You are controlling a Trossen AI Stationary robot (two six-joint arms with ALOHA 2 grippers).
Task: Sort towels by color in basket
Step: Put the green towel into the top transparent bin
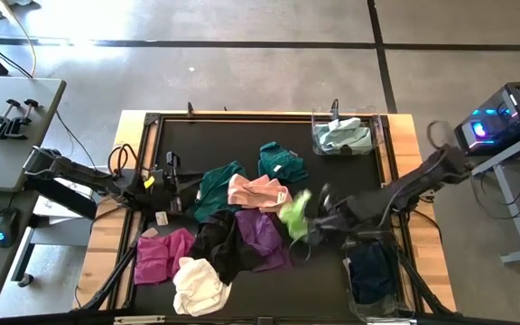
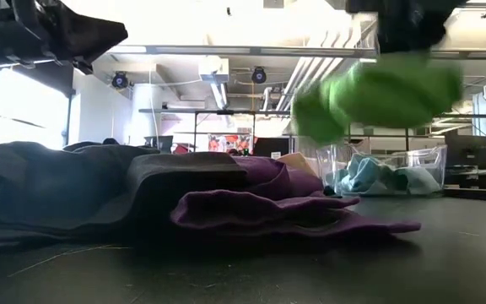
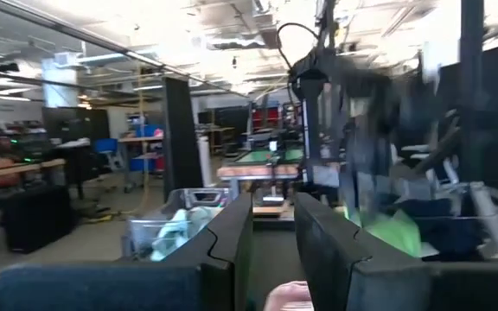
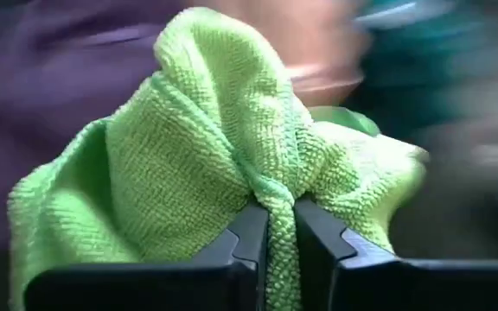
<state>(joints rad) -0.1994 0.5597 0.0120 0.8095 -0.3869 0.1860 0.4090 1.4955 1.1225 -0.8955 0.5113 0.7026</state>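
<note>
My right gripper (image 4: pixel 280 238) is shut on a lime green towel (image 4: pixel 206 147), which hangs in the air over the right side of the towel heap (image 1: pixel 296 217). On the black mat lie two teal towels (image 1: pixel 219 188), a peach-pink (image 1: pixel 258 191), a purple (image 1: pixel 262 236), a black (image 1: pixel 215 246), a magenta (image 1: pixel 162 255) and a cream one (image 1: pixel 199 285). My left gripper (image 1: pixel 175 181) hovers open, raised above the mat at the heap's left edge, with nothing between its fingers (image 3: pixel 232 233). My right gripper pinches a gathered fold (image 4: pixel 277 197) of the lime green towel between its two fingers, coming slanting down from the table's right. The cloth bunches out beyond the fingertips. In the low view the towel (image 2: pixel 378 97) is lifted clear of the mat and the purple towel.
A clear basket (image 1: pixel 379 126) at the far right holds pale blue towels (image 1: pixel 341 135). Another clear basket (image 1: pixel 359 302) at the near right holds a navy towel (image 1: pixel 373 271). Wooden table rims frame the mat (image 1: pixel 332 176).
</note>
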